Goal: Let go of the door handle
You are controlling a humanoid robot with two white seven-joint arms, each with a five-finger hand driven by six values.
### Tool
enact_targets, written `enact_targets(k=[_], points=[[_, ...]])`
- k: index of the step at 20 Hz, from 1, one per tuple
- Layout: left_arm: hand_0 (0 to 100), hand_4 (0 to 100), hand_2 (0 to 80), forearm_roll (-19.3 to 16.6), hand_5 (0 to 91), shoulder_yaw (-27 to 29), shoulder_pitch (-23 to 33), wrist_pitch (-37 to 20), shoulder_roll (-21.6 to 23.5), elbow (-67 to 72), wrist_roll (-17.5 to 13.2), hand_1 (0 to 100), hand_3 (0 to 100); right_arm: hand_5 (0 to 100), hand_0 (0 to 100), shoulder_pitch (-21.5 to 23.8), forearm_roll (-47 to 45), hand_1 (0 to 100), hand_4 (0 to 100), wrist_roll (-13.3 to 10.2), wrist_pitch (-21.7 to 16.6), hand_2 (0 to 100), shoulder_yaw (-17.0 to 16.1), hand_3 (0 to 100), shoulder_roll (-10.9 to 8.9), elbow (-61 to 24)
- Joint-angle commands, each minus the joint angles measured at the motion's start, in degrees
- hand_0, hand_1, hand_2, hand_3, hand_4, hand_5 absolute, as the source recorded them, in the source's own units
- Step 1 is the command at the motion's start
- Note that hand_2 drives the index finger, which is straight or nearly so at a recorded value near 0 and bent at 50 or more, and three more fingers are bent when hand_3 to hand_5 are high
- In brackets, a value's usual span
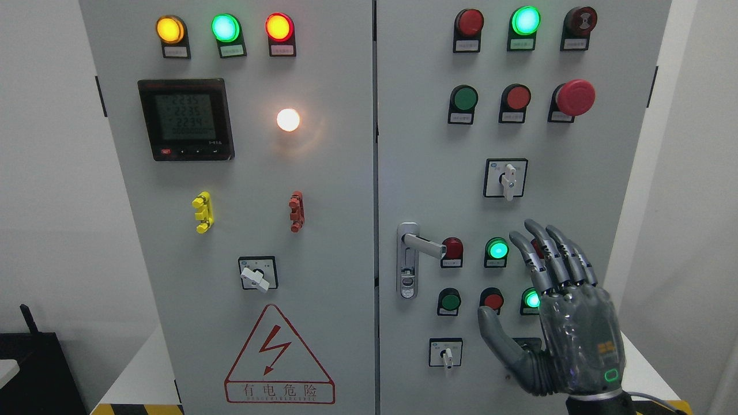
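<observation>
Right hand point(562, 314), fingers spread and empty, stands well clear of the door handle point(416, 249); withdrawing straight back would avoid brushing the buttons.

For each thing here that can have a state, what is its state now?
door handle: swung out to the right, free of any hand
right hand: open, fingers spread, away from the handle
cabinet doors: appear closed
digital meter: on, showing digits
white lamp: lit
top left lamps: all three lit

The right hand point(562, 311) is raised upright, fingers extended, thumb spread, holding nothing.
</observation>
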Motion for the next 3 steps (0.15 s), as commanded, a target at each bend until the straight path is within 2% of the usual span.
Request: enact_targets(k=[1, 3], points=[[12, 0, 0.0, 0.0, 0.0, 1.0, -1.5, 0.0, 0.0, 0.0, 0.0, 39, 0, 0, 35, 0.5, 0.0, 9, 0, -0.5, 0.0, 3, 0.1, 8, 0.75, -0.1], [12, 0, 0.0, 0.0, 0.0, 1.0, -1.5, 0.0, 0.0, 0.0, 0.0, 39, 0, 0, 34, 0.6, 0.0, 10, 0, -0.5, 0.0, 3, 0.1, 8, 0.75, -0.1]])
